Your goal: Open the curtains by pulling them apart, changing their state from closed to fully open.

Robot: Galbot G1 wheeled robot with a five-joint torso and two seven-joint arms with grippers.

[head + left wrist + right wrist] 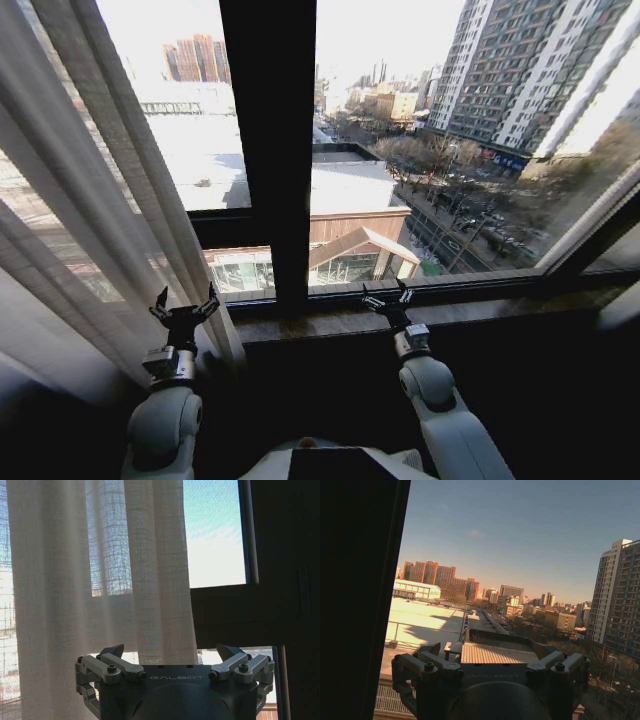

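The curtains (pixel 90 190) hang bunched at the left of the window (pixel 420 150), pleats running floor to ceiling. The left tool (pixel 184 303) hovers beside their inner edge, spread wide, empty. The right tool (pixel 387 296) hangs over the sill (pixel 470 312), also wide.

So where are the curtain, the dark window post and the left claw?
curtain (pixel 110 190): head view, its pleated folds.
window post (pixel 268 150): head view, mid-bar.
left gripper (pixel 184 307): head view, between its open jaws.
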